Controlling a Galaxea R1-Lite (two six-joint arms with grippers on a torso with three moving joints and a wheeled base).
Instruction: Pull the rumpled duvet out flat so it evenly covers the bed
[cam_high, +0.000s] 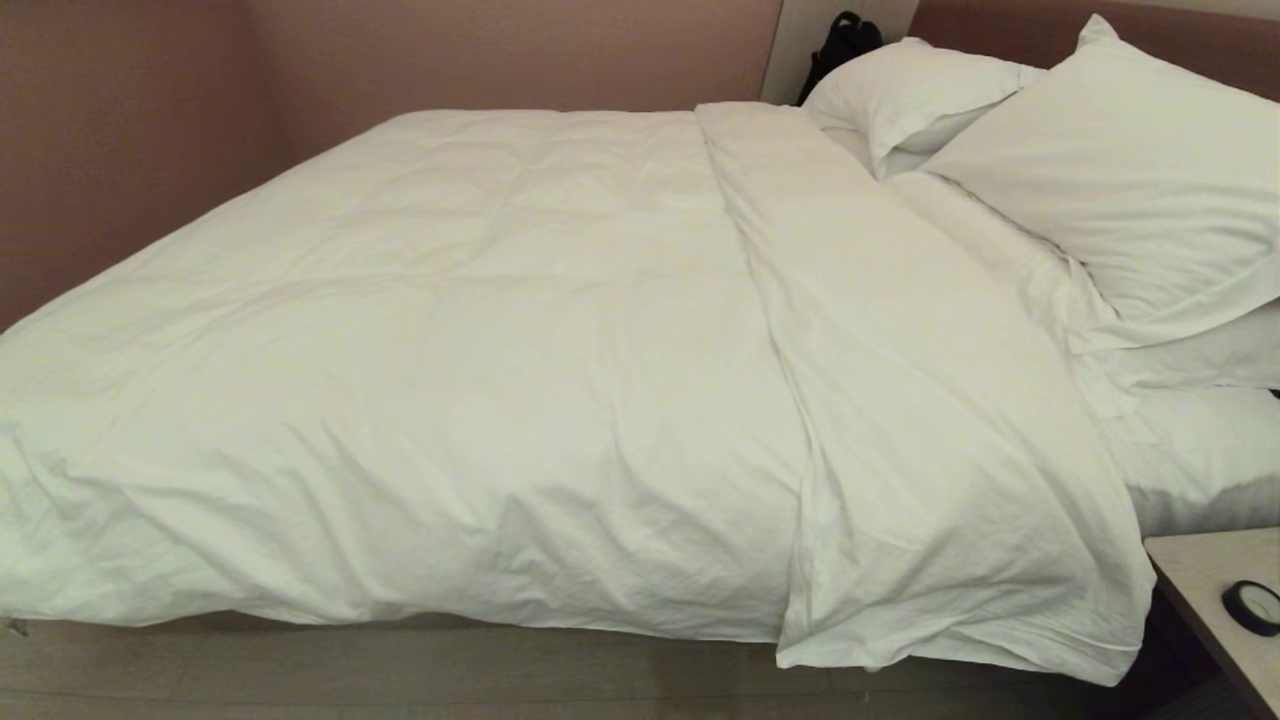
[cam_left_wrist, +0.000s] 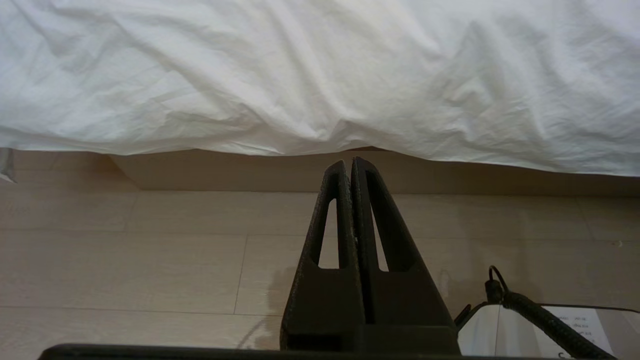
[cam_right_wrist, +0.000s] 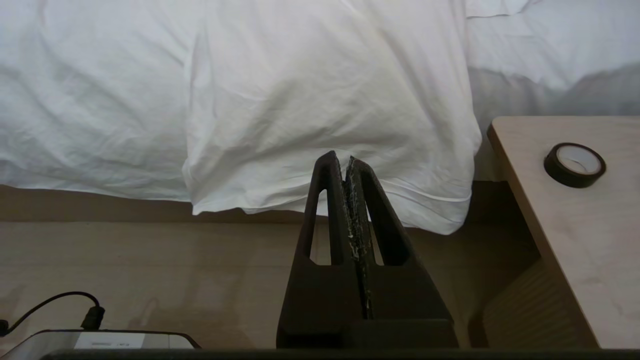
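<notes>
White duvet (cam_high: 450, 380) lies spread over the bed (cam_left_wrist: 300, 172), while both claws, left (cam_left_wrist: 351, 165) and right (cam_right_wrist: 344, 160), hang pressed together, empty, beside its edge.

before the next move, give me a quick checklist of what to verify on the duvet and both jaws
1. Left gripper empty, jaws shut: ok, it points at the duvet's hanging edge without touching.
2. Right gripper empty, jaws shut: ok, in front of the folded-back band.
3. Duvet flat over the bed: mostly ok, soft wrinkles only.
4. Cover reaches the pillows: ok, though the top is turned back.
5. Bedside table with tape roll clear of the right arm: ok.
6. Far side overhang: cannot tell.
</notes>
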